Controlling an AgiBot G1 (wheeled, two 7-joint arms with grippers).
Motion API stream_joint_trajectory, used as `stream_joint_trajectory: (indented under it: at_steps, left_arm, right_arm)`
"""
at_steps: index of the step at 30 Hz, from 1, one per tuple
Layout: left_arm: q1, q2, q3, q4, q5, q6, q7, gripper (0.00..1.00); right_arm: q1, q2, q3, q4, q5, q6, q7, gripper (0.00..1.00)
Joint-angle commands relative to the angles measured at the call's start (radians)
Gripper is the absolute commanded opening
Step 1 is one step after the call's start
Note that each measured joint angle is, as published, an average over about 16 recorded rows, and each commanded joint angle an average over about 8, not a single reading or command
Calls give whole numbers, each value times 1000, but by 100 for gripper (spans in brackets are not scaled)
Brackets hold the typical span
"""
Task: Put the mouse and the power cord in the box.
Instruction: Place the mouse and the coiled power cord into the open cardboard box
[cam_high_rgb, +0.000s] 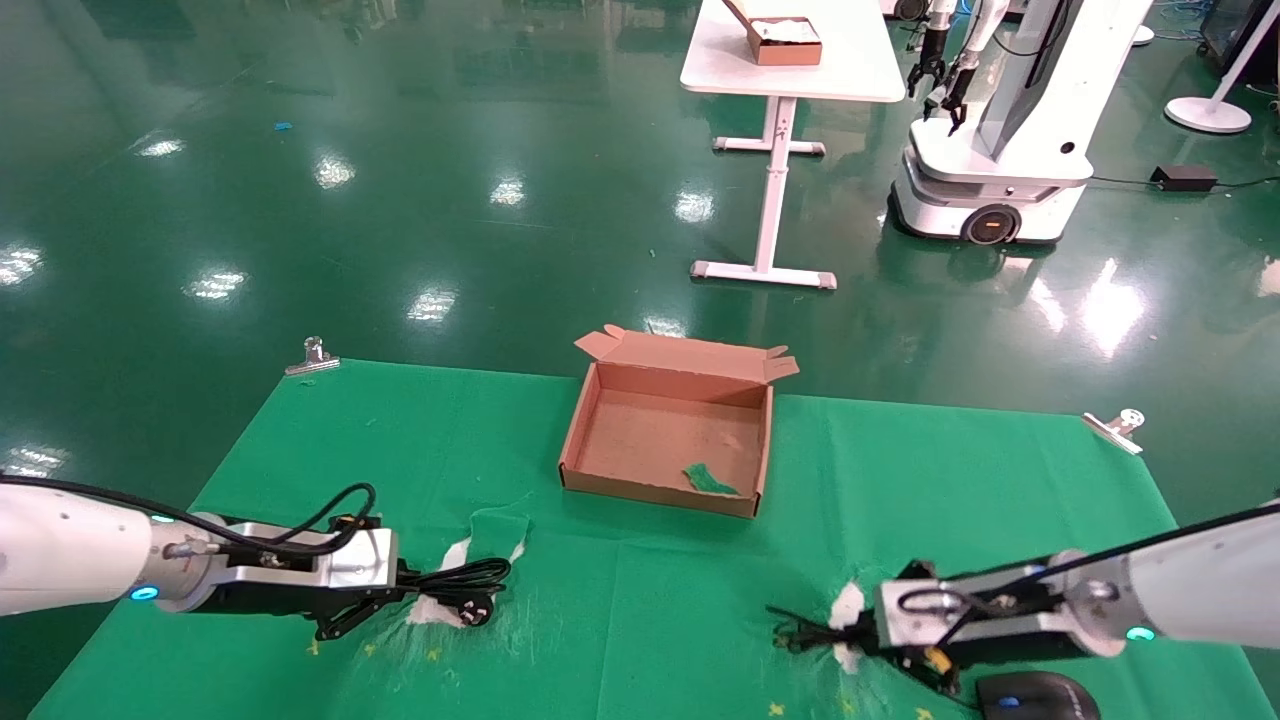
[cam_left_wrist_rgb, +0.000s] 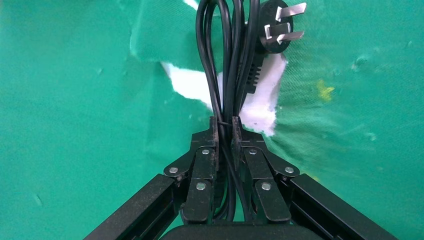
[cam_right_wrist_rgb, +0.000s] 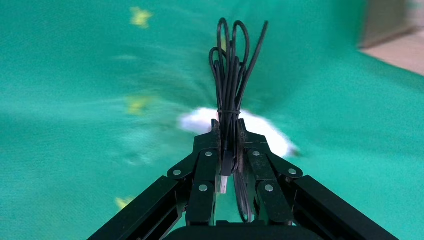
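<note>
From the head view, one shallow brown cardboard box (cam_high_rgb: 668, 440) sits open at the middle of the green cloth-covered table (cam_high_rgb: 900, 480), its flap lid raised at the far side; a green scrap (cam_high_rgb: 712, 480) lies in its near right corner. Open cloth lies between the box and both arms. The left gripper (cam_high_rgb: 405, 590) is low at the near left, at the coiled thick black power cord (cam_high_rgb: 462, 585), which rests over a white tear in the cloth. The right gripper (cam_high_rgb: 835, 635) is low at the near right, with a thin black bundled cable (cam_high_rgb: 800, 632) sticking out ahead of it. The glossy black oval mouse (cam_high_rgb: 1035, 695) lies at the near edge, just beside the right arm. Two metal clips (cam_high_rgb: 312, 357) pin the cloth's far corners. Beyond, on the floor, stand a white table (cam_high_rgb: 790, 60) carrying a smaller brown box (cam_high_rgb: 783, 40), and another white robot (cam_high_rgb: 1000, 130).

The left wrist view adds what the head view hides: the left gripper (cam_left_wrist_rgb: 225, 127) is clenched on the power cord's (cam_left_wrist_rgb: 227, 65) strands, and the chunky plug (cam_left_wrist_rgb: 277, 30) shows three metal prongs.

The right wrist view shows the right gripper (cam_right_wrist_rgb: 227, 127) clamped on the mouse's tied cable bundle (cam_right_wrist_rgb: 230, 70), its USB end (cam_right_wrist_rgb: 224, 182) lying between the fingers.
</note>
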Motion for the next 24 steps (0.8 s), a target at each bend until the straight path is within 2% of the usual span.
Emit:
stream_joint_trajectory:
  at_steps: [1, 9, 13, 18, 24]
  left_arm:
    - [-6, -4, -5, 12, -8, 14, -19, 0]
    - [-86, -89, -72, 45, -103, 159, -93, 0]
    - [-129, -103, -109, 69, -156, 194, -158, 0]
    - [-181, -56, -145, 87, -208, 160, -248, 0]
    - [-223, 43, -169, 74, -246, 33, -307, 0]
  right_arm:
    - [5, 7, 7, -2, 10, -4, 4, 0]
    - [107, 124, 56, 20, 80, -95, 25, 0]
    - [183, 145, 66, 60, 92, -110, 58, 0]
    - [251, 75, 68, 118, 95, -70, 125, 0]
    - [241, -83, 79, 124, 110, 65, 142, 0]
